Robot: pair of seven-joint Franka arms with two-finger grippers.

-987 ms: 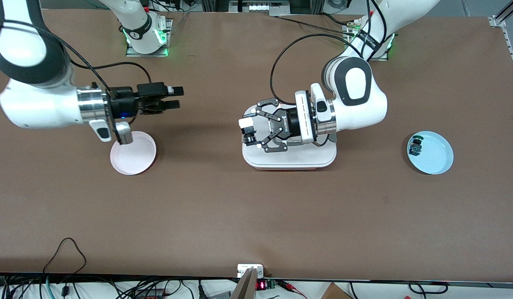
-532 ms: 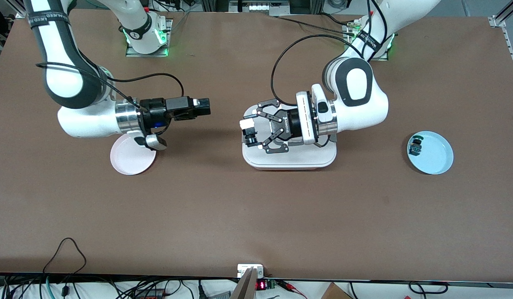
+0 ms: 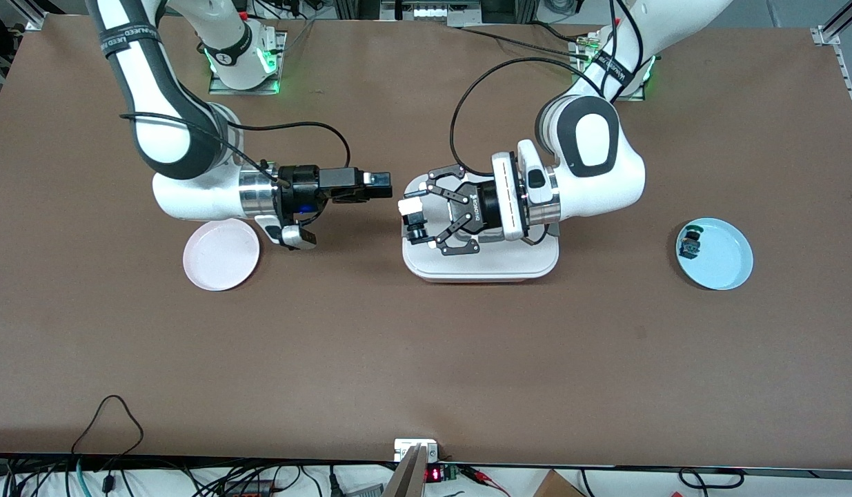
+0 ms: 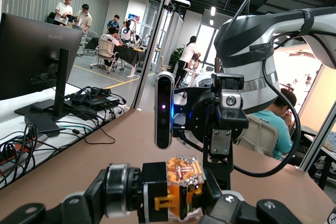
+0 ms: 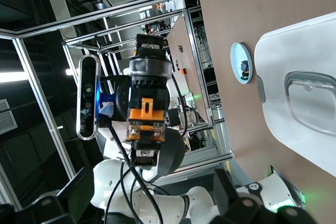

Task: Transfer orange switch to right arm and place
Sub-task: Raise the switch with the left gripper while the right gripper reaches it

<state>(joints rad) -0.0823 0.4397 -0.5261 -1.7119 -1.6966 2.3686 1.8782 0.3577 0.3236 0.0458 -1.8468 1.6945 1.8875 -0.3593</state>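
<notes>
Left gripper (image 3: 415,219) level, over the edge of the white rectangular tray (image 3: 481,266) toward the right arm's end of the tabletop (image 3: 426,359). Its jaws are closed on the orange switch (image 3: 413,219), gripped crosswise between the black linkage fingers (image 3: 445,207). In the left wrist view the switch (image 4: 173,192) sits right between the fingertips: black barrel with a silver ring to one side, orange band and a clear contact block showing coppery parts on the end that faces the right arm. In the right wrist view the same part (image 5: 148,103) appears side on, with the orange band and contact block toward the camera.

Right gripper (image 3: 379,186) also level, over bare tabletop between the pink plate (image 3: 221,254) and the tray, pointing at the left gripper. Its slim black jaws do not touch the switch; a small gap separates their tips from it, and the switch lies just ahead of them, slightly nearer the front camera than their line. These jaws are fully open. The left wrist view shows the right gripper (image 4: 226,129) just past the switch, close but apart.

Blue plate (image 3: 715,253) toward the left arm's end of the tabletop, well apart from both grippers. A small black part with a green top (image 3: 690,241) lies in it near the rim.
</notes>
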